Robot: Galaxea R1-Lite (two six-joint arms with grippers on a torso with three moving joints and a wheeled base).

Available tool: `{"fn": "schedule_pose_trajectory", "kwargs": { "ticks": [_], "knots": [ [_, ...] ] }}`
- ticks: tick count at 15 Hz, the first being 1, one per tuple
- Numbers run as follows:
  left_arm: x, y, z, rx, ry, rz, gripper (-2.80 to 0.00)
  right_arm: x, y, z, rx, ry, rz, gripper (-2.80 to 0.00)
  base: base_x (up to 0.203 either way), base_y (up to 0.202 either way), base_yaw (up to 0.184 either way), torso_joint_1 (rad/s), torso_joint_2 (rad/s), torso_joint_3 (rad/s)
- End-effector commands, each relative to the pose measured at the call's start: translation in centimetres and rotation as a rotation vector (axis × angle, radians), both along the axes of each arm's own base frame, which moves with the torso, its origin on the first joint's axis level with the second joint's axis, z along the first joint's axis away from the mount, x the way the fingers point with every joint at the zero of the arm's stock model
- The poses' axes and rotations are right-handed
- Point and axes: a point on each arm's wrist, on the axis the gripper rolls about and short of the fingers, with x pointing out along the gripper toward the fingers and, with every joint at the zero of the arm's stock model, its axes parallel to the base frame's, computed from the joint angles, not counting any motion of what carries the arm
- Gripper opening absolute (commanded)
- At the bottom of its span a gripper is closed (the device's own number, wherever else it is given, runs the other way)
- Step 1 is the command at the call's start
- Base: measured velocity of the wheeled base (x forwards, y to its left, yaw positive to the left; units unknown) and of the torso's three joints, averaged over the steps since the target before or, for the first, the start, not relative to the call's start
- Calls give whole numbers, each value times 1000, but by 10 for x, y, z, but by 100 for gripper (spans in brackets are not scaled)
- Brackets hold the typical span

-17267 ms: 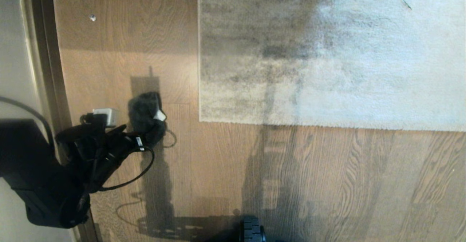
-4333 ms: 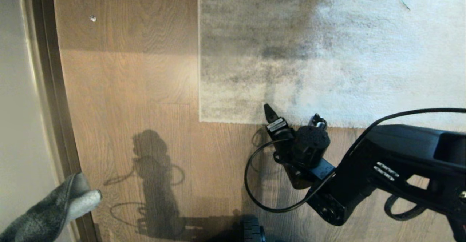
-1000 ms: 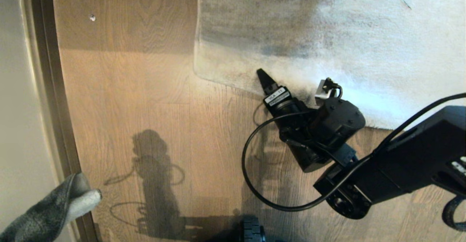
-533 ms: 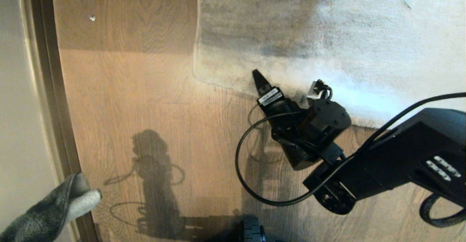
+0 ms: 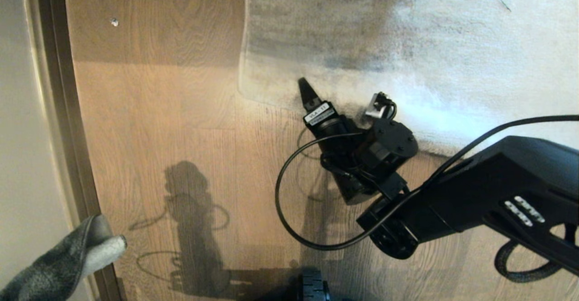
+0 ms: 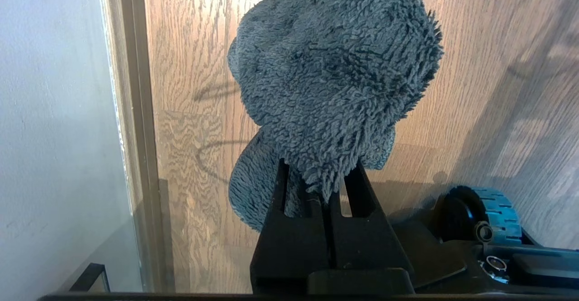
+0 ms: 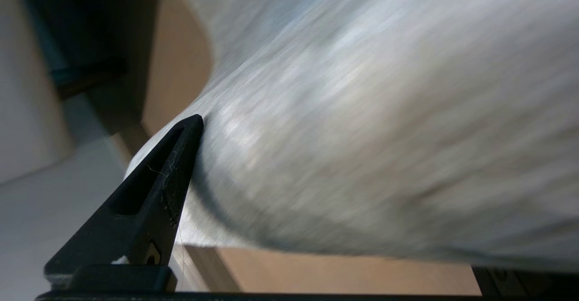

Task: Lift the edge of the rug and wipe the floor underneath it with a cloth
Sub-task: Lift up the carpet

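The pale grey rug [image 5: 429, 43] covers the far right of the brown plank floor [image 5: 181, 111]. Its rug edge [image 5: 267, 104] near the corner is pushed back and bowed up off the floor. My right gripper [image 5: 340, 92] stands open at that edge, one black finger [image 7: 154, 192] against the rug, which bulges into the gap between the fingers [image 7: 362, 156]. Whether the other finger is over or under the rug does not show. My left gripper [image 6: 316, 174] is parked at the near left, shut on the dark grey fuzzy cloth [image 6: 334, 65], whose tip shows in the head view [image 5: 59, 260].
A dark skirting strip [image 5: 54, 111] and a pale wall run along the left. A small light speck [image 5: 115, 21] lies on the far floor. The right arm's black cable [image 5: 289, 210] loops over the floor, and the base wheel [image 5: 312, 287] sits at the near edge.
The right gripper has moved farther away and to the left in the head view, still open, and the rug's near edge has been pushed back with it. The left arm and cloth have moved up.
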Motion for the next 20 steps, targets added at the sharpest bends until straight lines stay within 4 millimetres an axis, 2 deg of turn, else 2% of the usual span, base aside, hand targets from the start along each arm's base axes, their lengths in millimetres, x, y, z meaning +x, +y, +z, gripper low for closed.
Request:
{"fn": "schedule_pose_trajectory", "kwargs": {
  "ticks": [1, 4, 7, 14, 17, 20],
  "knots": [
    [0, 0, 0, -1, 1, 0, -280, -12, 10, 7, 22, -26, 37, 0, 0, 0, 0, 0, 0, 0],
    [0, 0, 0, -1, 1, 1, -280, -29, 16, 18, 30, -42, 72, 0, 0, 0, 0, 0, 0, 0],
    [0, 0, 0, -1, 1, 1, -280, -39, 4, 24, 17, -36, 72, 0, 0, 0, 0, 0, 0, 0],
    [0, 0, 0, -1, 1, -1, -280, -8, -51, 16, -65, -11, -78, 0, 0, 0, 0, 0, 0, 0],
    [0, 0, 0, -1, 1, 1, -280, -12, -70, 22, -84, -19, -88, 0, 0, 0, 0, 0, 0, 0],
    [0, 0, 0, -1, 1, 1, -280, -27, -82, 36, -73, -35, -86, 0, 0, 0, 0, 0, 0, 0]
  ]
}}
